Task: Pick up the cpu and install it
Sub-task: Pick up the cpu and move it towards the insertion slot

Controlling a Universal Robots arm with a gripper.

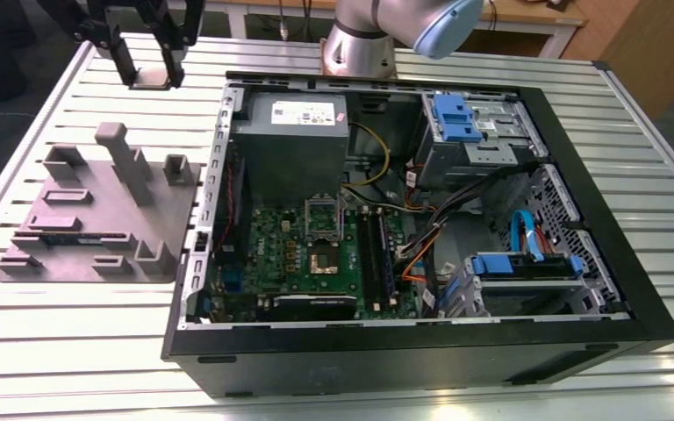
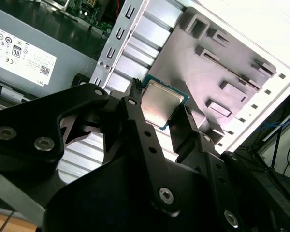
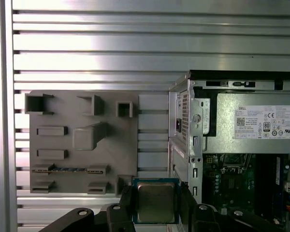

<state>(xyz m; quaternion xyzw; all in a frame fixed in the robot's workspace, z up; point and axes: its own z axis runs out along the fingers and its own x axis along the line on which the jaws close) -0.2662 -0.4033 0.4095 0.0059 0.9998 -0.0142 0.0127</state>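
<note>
The arm (image 1: 363, 46) stands at the far side of the scene, a silver link with a blue cap. Its end effector (image 1: 150, 82) hangs at the exterior view's far left, pointing down, with two black fingers (image 2: 135, 113) clamped on opposite edges of the cpu (image 3: 154, 203).

A white label (image 3: 263, 122) (dense fine print) marks the grey box (image 3: 224, 121).

The hand (image 3: 155, 200) clamps the cpu (image 3: 155, 207) by its edges over the slatted table (image 3: 87, 58), near the grey tray (image 3: 63, 116).
</note>
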